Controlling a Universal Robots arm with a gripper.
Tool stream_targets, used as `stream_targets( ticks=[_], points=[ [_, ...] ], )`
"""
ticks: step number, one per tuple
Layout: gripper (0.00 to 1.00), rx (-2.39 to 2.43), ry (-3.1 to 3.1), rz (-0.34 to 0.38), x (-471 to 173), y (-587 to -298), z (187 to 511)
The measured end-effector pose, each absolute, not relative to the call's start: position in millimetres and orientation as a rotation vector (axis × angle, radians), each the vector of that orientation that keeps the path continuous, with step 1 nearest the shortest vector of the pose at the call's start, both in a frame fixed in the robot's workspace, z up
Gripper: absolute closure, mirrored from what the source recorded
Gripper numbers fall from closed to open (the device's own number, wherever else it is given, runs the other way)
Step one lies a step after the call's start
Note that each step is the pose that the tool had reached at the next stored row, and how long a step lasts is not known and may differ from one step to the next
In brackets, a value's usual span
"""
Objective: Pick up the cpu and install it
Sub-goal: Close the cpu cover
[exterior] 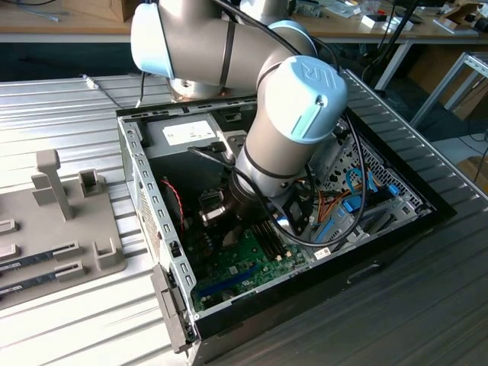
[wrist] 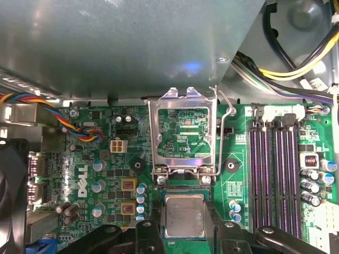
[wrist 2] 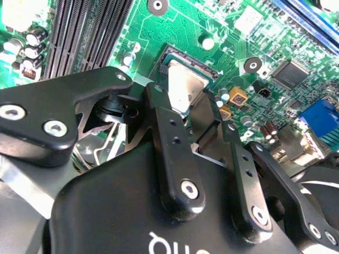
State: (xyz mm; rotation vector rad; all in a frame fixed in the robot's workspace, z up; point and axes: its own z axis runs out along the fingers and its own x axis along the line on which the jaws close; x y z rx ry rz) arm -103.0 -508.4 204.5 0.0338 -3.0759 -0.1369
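One gripper (wrist 2: 186,106) pinching cpu (wrist: 184,215) edges, poised over open socket (wrist 2: 183,63), retention frame (wrist: 183,132) raised. Install step; seating needs square alignment, gentle lowering.

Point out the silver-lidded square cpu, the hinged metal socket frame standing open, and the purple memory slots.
Silver-lidded square cpu (wrist: 184,216), first wrist view, middle of its metal lid.
Hinged metal socket frame (wrist: 154,138), first wrist view, one side bar.
Purple memory slots (wrist: 276,174), first wrist view, middle of one slot.
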Motion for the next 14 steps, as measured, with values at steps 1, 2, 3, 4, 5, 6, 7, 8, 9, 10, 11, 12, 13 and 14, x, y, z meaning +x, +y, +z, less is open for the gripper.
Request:
stream_targets(
  ticks=[1,2,3,4,5,6,7,8,9,10,11,12,13,14],
  points=[
    [0.58,0.034,-3.076,-0.137,-103.0,-508.5,204.4],
    [0.58,0.034,-3.076,-0.137,-103.0,-508.9,204.2],
    [0.58,0.034,-3.076,-0.137,-102.9,-509.1,203.6],
    [0.58,0.034,-3.076,-0.137,-102.8,-509.2,203.0],
    [0.58,0.034,-3.076,-0.137,-102.8,-509.3,202.7],
    [0.58,0.034,-3.076,-0.136,-102.8,-509.3,202.6],
    [0.58,0.034,-3.076,-0.137,-102.7,-509.2,202.3],
    [0.58,0.034,-3.076,-0.137,-102.7,-509.2,202.3],
    [0.58,0.034,-3.076,-0.137,-102.7,-509.2,202.3],
    [0.58,0.034,-3.076,-0.137,-102.7,-509.2,202.2],
    [0.58,0.034,-3.076,-0.137,-102.7,-509.2,202.2],
    [0.58,0.034,-3.076,-0.137,-102.7,-509.2,202.2],
    [0.58,0.034,-3.076,-0.137,-102.7,-509.2,202.1],
    [0.58,0.034,-3.076,-0.137,-102.7,-509.2,202.1]
  ],
)
